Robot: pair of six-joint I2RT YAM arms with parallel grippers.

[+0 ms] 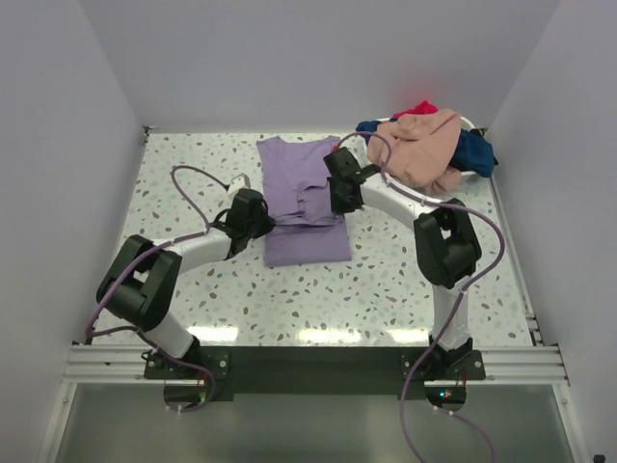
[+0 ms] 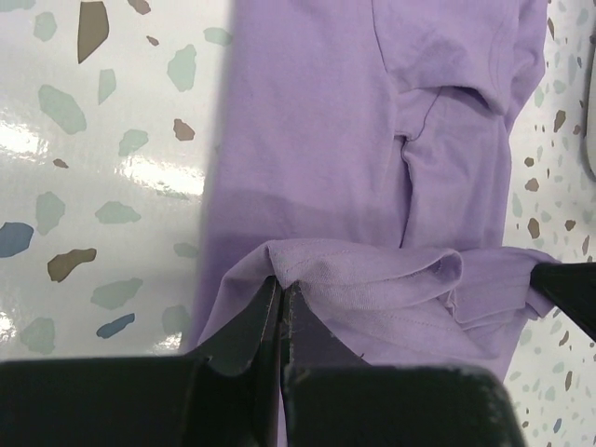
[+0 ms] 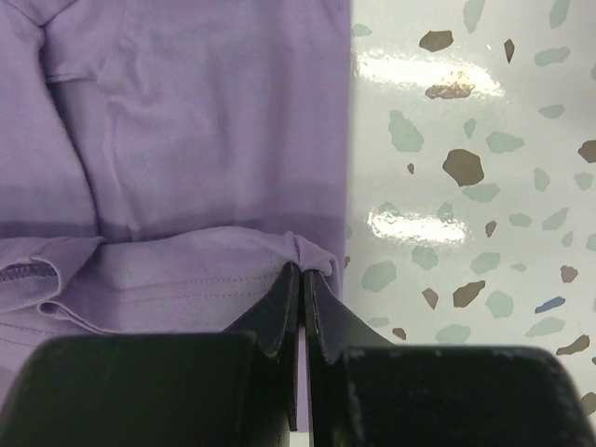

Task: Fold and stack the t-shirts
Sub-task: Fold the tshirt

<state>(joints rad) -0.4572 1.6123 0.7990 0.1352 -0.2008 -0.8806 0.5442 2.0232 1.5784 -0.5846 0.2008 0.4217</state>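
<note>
The lavender-purple t-shirt (image 1: 307,183) lies partly folded on the speckled table's middle. My left gripper (image 1: 266,224) is shut on a raised fold of its hem at the left edge; the left wrist view shows the pinch (image 2: 281,284) and the shirt (image 2: 326,140). My right gripper (image 1: 339,204) is shut on the same hem fold at the right edge, seen in the right wrist view (image 3: 303,270) with the shirt (image 3: 205,121). The peach-pink shirt (image 1: 424,145), the navy shirt (image 1: 477,152) and the red shirt (image 1: 421,108) are piled at the back right.
A white oval basket (image 1: 472,122) holds the pile at the back right, close to the right arm's elbow. White walls close in the table on the left, back and right. The speckled tabletop (image 1: 193,174) lies bare left of the shirt.
</note>
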